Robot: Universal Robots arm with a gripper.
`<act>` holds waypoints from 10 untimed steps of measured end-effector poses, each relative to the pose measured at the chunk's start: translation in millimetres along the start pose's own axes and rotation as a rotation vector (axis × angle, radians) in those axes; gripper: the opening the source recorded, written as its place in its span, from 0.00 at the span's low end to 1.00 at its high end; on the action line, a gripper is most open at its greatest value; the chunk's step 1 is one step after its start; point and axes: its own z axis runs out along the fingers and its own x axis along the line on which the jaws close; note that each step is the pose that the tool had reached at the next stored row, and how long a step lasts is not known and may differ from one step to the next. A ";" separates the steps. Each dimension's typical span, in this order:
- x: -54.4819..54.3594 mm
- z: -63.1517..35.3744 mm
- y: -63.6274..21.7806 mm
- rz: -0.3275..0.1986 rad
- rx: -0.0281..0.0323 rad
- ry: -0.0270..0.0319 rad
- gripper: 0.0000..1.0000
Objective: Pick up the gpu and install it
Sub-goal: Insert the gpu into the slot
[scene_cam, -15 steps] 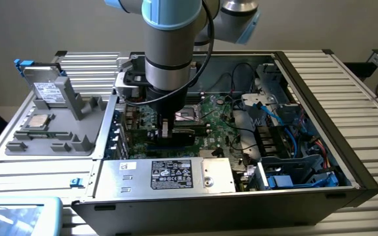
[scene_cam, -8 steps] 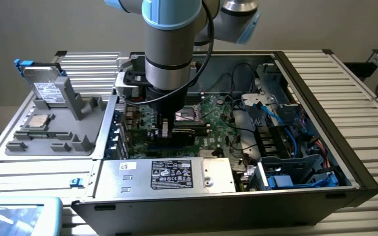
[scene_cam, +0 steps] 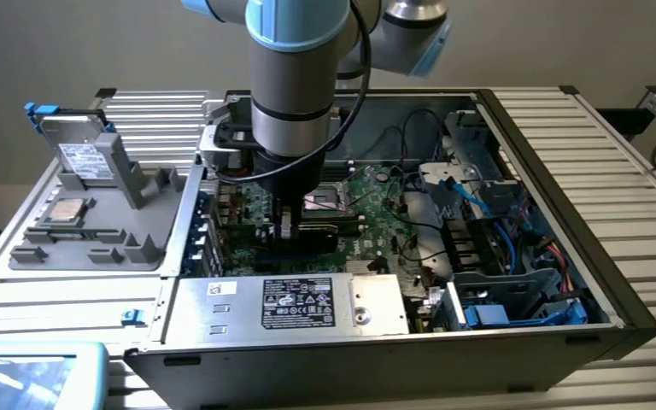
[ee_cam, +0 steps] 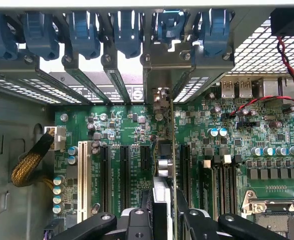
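Note:
My gripper [ee_cam: 164, 212] is shut on the gpu [ee_cam: 173, 150], a thin card seen edge-on between the two dark fingers [ee_cam: 136, 222]. The card stands upright over the green motherboard [ee_cam: 116, 120], among the black expansion slots [ee_cam: 105, 170]. Its silver end bracket [ee_cam: 162, 70] lies against the rear slot openings under the blue latches [ee_cam: 81, 30]. I cannot tell whether the card's edge is seated in a slot. In the exterior view the gripper [scene_cam: 288, 229] reaches down inside the open computer case [scene_cam: 601, 282] with the dark gpu [scene_cam: 311, 232] at its tip.
A white slot [ee_cam: 83, 185] and a braided cable [ee_cam: 29, 167] lie beside the card. The silver power supply [scene_cam: 305, 303] sits at the case's near side, and a few blue cables [scene_cam: 511, 243] lie in the case's right part in the exterior view. A grey fixture [scene_cam: 89, 231] holds a hard drive [scene_cam: 83, 158].

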 end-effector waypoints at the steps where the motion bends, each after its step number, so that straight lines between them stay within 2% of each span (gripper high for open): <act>1: 0.0 0.0 0.0 0.000 0.0000 0.0000 0.29; 10: 0.0 0.1 0.3 0.000 0.0005 0.0000 0.29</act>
